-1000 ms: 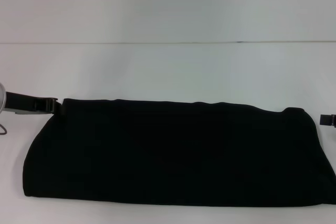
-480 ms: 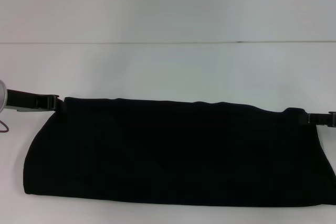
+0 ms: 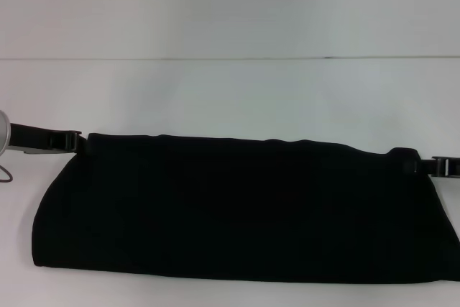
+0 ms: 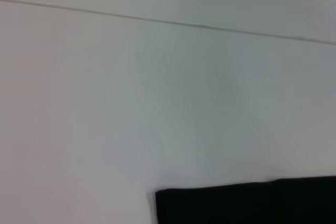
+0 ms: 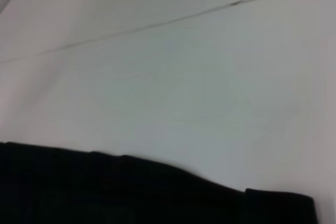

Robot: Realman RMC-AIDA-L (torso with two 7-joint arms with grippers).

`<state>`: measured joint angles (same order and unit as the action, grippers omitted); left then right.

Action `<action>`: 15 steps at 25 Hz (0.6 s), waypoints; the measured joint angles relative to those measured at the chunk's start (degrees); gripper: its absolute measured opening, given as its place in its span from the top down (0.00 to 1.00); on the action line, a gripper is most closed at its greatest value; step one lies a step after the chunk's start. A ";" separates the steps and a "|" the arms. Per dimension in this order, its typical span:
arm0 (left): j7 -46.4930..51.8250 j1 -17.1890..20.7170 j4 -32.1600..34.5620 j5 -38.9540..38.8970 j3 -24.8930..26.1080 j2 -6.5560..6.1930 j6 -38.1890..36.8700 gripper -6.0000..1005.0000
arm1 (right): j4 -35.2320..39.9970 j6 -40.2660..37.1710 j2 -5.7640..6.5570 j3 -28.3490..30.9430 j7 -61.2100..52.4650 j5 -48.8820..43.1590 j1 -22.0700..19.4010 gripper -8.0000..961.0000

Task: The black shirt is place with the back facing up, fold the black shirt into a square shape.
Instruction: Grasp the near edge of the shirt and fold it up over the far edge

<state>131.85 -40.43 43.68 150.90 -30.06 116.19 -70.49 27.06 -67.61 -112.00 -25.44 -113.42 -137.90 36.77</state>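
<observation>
Black shirt [image 3: 237,210]: folded band, long axis left-to-right across the tabletop [image 3: 230,95]. Left end effector [image 3: 75,141] at its far-left corner, right end effector [image 3: 424,165] at far-right (equally near; grip state of both unreadable).

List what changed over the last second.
The right gripper came in from the table's right edge to the shirt's far right corner, moving lower as it came. Whether it has gripped the cloth can't be read. The left gripper stayed at the far left corner, and the shirt kept its long folded band shape.
</observation>
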 joint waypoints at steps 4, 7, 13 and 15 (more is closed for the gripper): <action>-0.02 0.00 0.00 0.00 -0.01 0.00 0.00 0.97 | -0.12 -0.62 -0.50 0.05 1.85 0.82 -0.30 0.69; -0.02 0.02 0.03 0.00 0.02 0.00 -0.03 0.96 | 0.19 -1.32 -0.58 0.27 2.93 2.60 -1.04 0.81; -0.02 0.34 0.97 -1.68 0.47 -0.11 -0.66 0.96 | 0.27 -3.18 -0.09 0.49 5.52 7.17 -2.63 0.95; -0.02 0.37 1.27 -2.13 0.51 -0.16 -0.71 0.96 | 0.32 -3.78 0.00 0.65 6.28 8.12 -2.83 0.96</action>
<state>131.83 -40.06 44.95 148.78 -29.55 116.03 -71.20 27.39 -71.39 -112.00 -24.79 -107.14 -129.78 33.94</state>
